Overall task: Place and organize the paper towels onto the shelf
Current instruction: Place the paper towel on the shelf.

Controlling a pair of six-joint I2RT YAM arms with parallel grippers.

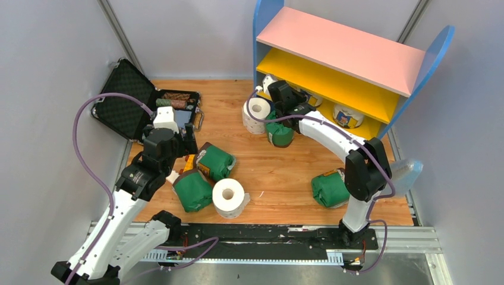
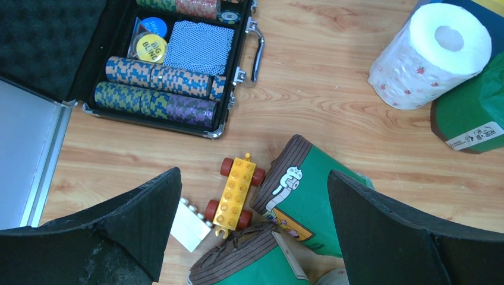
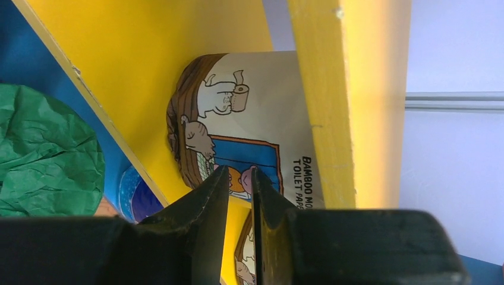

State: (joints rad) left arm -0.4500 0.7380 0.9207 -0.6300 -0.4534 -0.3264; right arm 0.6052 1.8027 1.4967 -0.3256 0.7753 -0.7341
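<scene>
Left pincer (image 2: 252, 174) hangs spread above a green-wrapped paper roll (image 2: 309, 202); right pincer (image 3: 239, 172), pressed nearly together, faces a cream-wrapped roll (image 3: 249, 119) on the yellow-boarded shelf (image 3: 350, 89).

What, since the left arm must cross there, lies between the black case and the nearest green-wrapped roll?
The left wrist view shows a yellow toy car and a white brick between the black case and green-wrapped roll.

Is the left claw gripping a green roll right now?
No; the left claw hangs wide open above the yellow toy car and a green-wrapped roll, holding nothing.
</scene>
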